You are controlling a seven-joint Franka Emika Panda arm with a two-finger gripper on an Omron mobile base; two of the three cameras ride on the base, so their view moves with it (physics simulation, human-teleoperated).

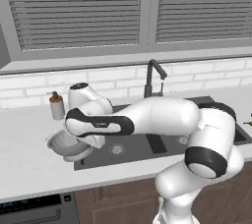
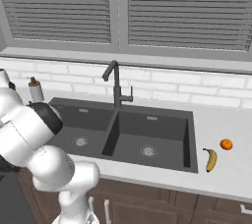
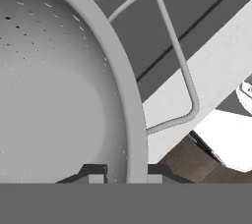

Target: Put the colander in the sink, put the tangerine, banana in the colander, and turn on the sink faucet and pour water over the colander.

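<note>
Pincer clamped on the colander's rim at the sink's left edge

The pincer [image 3: 126, 174] pinches the colander [image 1: 66, 144] by its thin rim, one fingertip inside and one outside, in the air over the sink's left edge. Stiff, light, probably slick metal; the rim suits the grip better than the wire handle [image 3: 177, 61].
</note>
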